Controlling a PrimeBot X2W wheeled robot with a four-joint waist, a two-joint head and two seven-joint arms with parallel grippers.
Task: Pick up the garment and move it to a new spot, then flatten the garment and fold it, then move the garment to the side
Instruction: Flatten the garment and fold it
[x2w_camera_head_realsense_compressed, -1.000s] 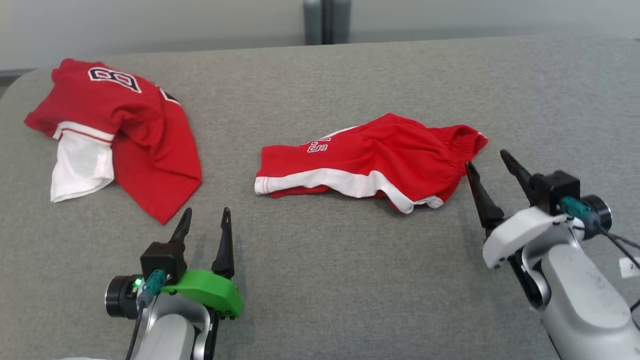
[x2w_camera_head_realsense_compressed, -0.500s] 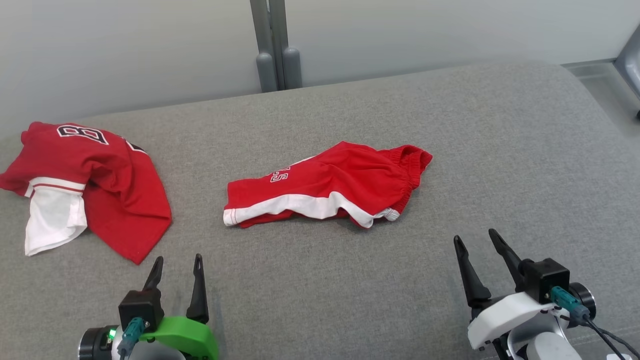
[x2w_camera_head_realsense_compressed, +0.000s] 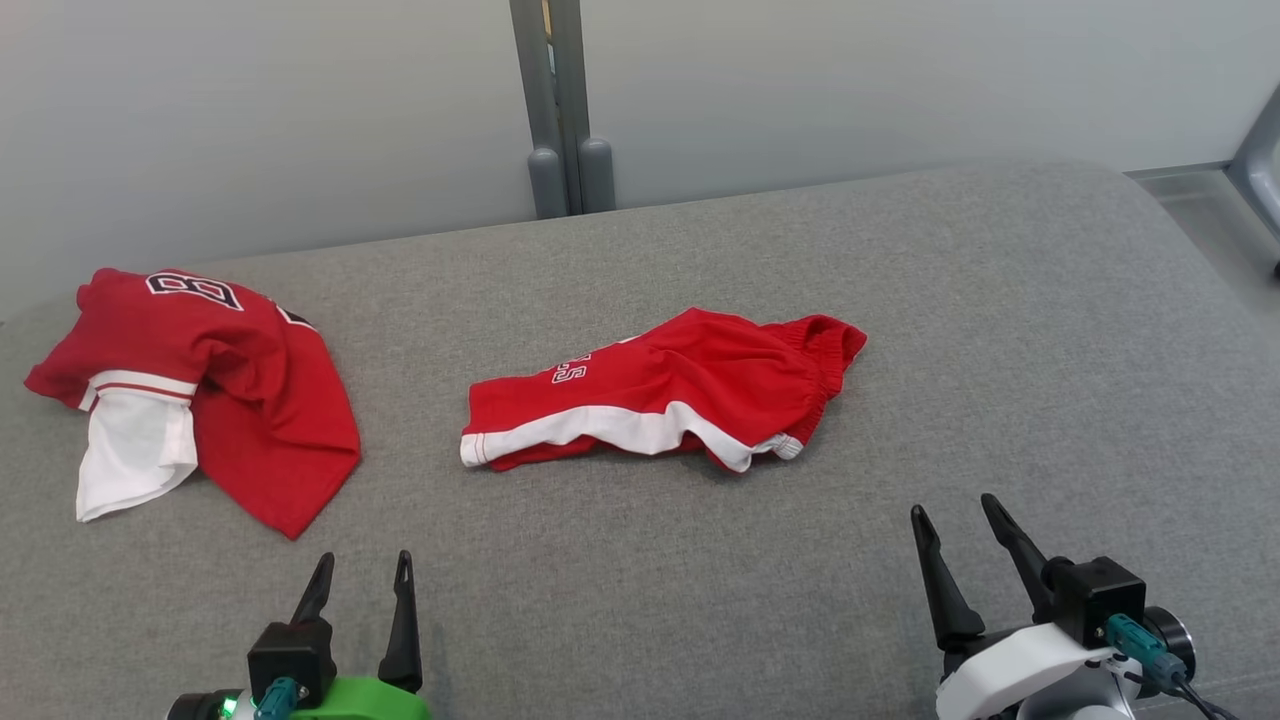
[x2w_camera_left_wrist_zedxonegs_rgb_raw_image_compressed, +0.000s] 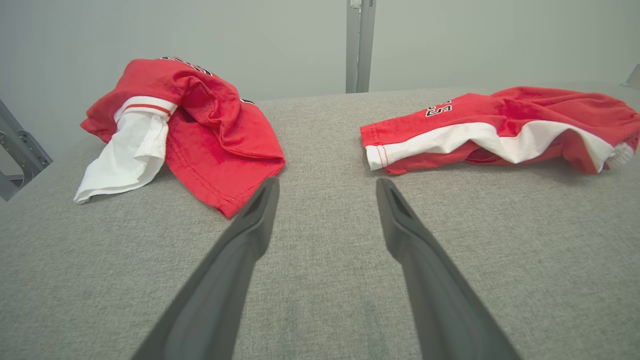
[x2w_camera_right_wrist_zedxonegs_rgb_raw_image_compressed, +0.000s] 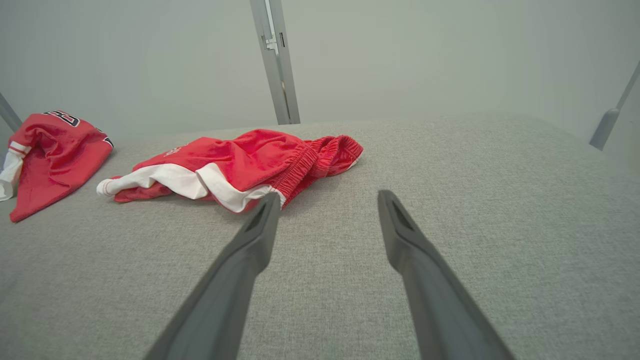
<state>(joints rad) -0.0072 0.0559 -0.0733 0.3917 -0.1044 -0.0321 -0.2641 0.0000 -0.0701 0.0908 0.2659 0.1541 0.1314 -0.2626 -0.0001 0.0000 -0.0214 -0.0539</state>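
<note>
— What lies at the left?
— A crumpled red shirt (x2w_camera_head_realsense_compressed: 250, 400) with a white sleeve, on the grey padded surface (x2w_camera_head_realsense_compressed: 1000, 330). Near it is the left hand (x2w_camera_head_realsense_compressed: 363, 560), fingers apart, holding nothing.
— And further right?
— Rumpled red shorts (x2w_camera_head_realsense_compressed: 690, 385) with a white stripe, mid-surface. Then the right hand (x2w_camera_head_realsense_compressed: 952, 508), fingers apart, empty, well apart from the waistband.

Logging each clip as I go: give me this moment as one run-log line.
left gripper: open, empty | right gripper: open, empty | red shorts: rumpled, unfolded, mid-surface | red jersey: crumpled, left side | contact: none
</note>
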